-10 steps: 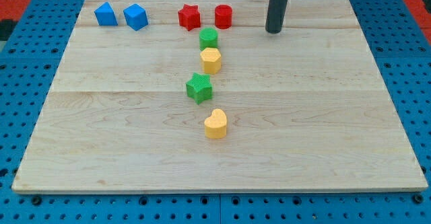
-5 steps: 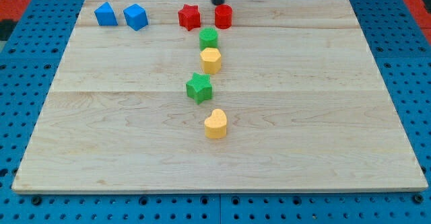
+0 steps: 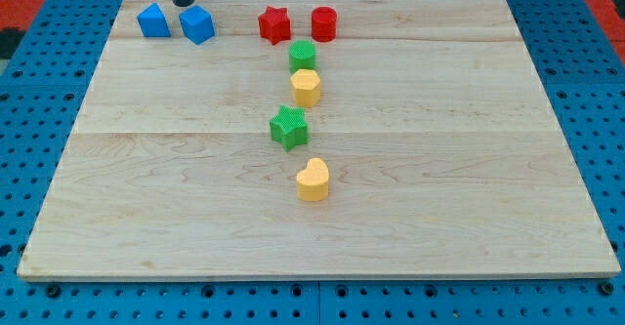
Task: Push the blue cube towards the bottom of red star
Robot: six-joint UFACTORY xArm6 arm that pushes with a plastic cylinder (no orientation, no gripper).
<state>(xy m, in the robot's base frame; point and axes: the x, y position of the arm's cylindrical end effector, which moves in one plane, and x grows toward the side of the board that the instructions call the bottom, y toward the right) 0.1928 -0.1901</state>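
Blue cube [image 3: 197,24] sat at the bench's [image 3: 439,218] top left, at 9 o'clock from the red star [image 3: 274,23]. My tip [image 3: 183,2], a bare rod with no jaws, held nothing and stood just at the cube's 11 o'clock.

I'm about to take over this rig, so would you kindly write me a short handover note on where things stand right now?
My tip sits at the view's top edge of the board, just above the gap between the two blue blocks, touching neither as far as I can tell.
The blue cube is in the top row, well to the view's left of the red star.
Done: only the approach; the cube is not pushed yet.
Left: push the cube toward the view's right and bottom, to end below the star. The green block sits close by that spot.
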